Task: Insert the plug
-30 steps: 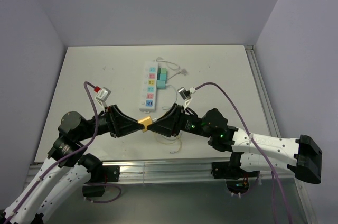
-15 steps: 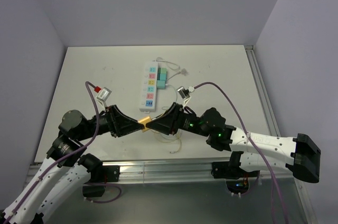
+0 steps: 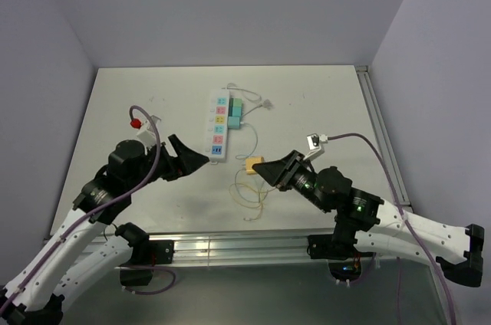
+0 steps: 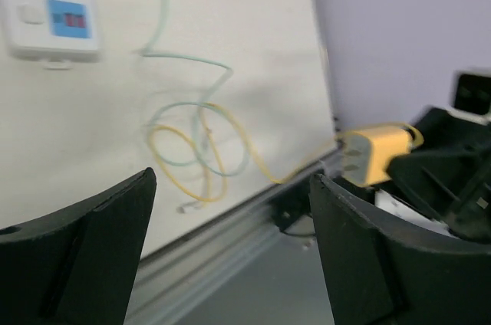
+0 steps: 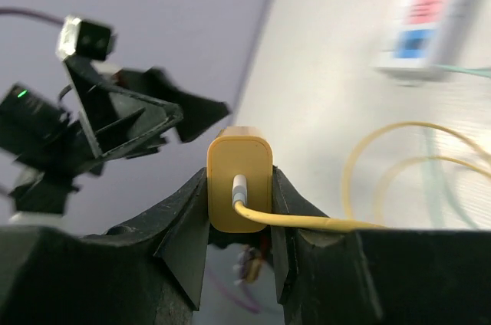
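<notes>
The yellow plug (image 3: 252, 164) with its yellow cable (image 3: 249, 191) is held at the tip of my right gripper (image 3: 261, 168), well above the table and right of the white power strip (image 3: 218, 126). In the right wrist view the plug (image 5: 239, 187) sits squeezed between both fingers, cable end toward the camera. My left gripper (image 3: 193, 159) stands open and empty, to the plug's left and apart from it. The left wrist view shows its fingers (image 4: 77, 256) spread wide, with the plug (image 4: 376, 155) off to the right.
Teal plugs (image 3: 236, 110) sit in the strip's right side, with thin teal cable trailing toward the yellow loops. The power strip (image 4: 50, 3) has coloured sockets. A metal rail (image 3: 253, 244) runs along the near table edge. Walls close in on three sides.
The left gripper has opened, let go of the yellow plug and moved toward the power strip. The right gripper keeps the plug and has moved right and slightly away from the left arm.
</notes>
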### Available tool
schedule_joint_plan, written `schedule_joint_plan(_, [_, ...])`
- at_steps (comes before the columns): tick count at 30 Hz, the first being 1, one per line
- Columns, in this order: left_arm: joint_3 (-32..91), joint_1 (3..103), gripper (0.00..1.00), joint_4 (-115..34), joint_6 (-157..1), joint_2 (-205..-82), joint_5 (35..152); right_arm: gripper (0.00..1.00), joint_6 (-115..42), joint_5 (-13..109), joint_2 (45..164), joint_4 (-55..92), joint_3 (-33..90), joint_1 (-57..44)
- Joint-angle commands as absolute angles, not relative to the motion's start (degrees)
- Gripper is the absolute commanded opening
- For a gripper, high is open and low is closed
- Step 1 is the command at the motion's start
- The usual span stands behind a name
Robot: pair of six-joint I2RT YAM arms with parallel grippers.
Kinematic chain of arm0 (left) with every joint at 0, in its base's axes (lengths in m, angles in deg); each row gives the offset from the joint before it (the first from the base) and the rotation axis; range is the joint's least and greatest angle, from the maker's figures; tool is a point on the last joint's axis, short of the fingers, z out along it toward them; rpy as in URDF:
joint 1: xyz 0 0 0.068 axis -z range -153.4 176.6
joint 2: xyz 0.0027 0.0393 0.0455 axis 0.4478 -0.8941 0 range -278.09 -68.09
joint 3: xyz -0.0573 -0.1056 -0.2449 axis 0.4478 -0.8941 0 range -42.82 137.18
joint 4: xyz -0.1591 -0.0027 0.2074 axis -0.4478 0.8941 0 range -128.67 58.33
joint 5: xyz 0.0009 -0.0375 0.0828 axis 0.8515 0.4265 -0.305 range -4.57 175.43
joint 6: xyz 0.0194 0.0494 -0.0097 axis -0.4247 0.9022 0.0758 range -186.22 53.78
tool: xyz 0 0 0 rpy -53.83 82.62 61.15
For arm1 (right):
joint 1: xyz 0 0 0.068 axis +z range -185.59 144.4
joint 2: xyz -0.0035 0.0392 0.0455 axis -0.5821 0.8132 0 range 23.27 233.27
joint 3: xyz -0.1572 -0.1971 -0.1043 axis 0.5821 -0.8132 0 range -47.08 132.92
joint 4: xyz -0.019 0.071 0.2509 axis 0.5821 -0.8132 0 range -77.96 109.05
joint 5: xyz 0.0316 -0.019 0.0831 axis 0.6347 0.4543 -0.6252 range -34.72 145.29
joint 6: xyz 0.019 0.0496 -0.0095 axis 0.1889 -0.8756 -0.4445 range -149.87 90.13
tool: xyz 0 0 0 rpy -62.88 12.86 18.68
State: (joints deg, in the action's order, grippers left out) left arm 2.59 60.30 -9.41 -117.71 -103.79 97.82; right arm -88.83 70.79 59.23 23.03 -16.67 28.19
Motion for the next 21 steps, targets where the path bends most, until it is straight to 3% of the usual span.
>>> schedule_joint_plan(1, [-0.54, 60.35, 0.85, -11.57, -115.97, -106.32, 86.68, 0.0, -91.48, 85.33, 54.31, 5.2, -16.94, 27.77])
schedule_joint_plan(11, [-7.84, 63.68, 0.83, -30.82, -112.55, -120.37, 69.54, 0.0, -89.81, 86.49, 46.38, 3.05, -20.63, 27.69])
schedule_joint_plan(14, [-4.26, 69.03, 0.84, -33.12, -109.66, -128.45, 60.07, 0.0, -88.67, 84.73, 46.56, 4.45, -21.15, 27.69])
schedule_joint_plan(21, [4.36, 71.69, 0.88, -31.92, -102.87, -146.98, 53.28, 0.0, -87.62, 81.3, 44.37, 5.77, -21.24, 27.77])
